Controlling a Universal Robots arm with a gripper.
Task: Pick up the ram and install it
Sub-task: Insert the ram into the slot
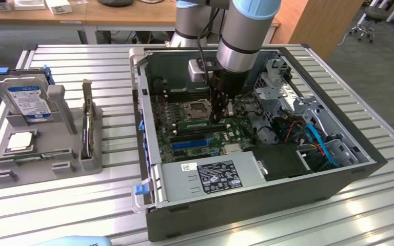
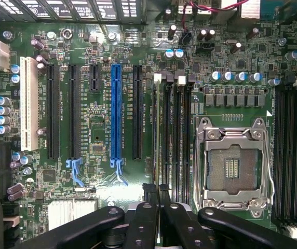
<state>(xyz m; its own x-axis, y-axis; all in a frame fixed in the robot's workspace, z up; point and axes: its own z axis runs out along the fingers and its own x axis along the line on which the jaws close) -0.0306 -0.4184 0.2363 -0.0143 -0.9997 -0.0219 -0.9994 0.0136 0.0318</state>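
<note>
Arm's down inside the open computer case (image 1: 252,205), upright, with the gripper (image 1: 218,119) planted right over the motherboard (image 1: 214,139). In the exterior view that puts it at about four o'clock from the empty processor socket (image 1: 197,108). The jaws are pinched almost together, the narrow sort of grip you'd want on something thin.

And there it is, I reckon. In the wrist view a long dark edge, the ram (image 2: 157,145), runs out from between the black fingers (image 2: 144,220). It lies in line with the row of memory slots (image 2: 175,140), on the side nearest the blue slot (image 2: 116,114). Held on edge and lengthways with the slots makes sense to me, since a stick like that only goes in edge first. With the arm standing straight up, any push would go straight down. Whether it's touching the slot or hanging a shade above, I can't tell.

As for looks, from above it's just a narrow dark strip, slot-length and very thin. Its face shows in the exterior view, so I can make out a green board, but I can't make out whether there's a sticker.

Over at nine o'clock from the case sits the grey tray (image 1: 36,174). The hard drive (image 1: 22,97) is propped upright in its far pocket and the square processor chip (image 1: 20,141) lies flat nearer us, each part in its own nest.
</note>
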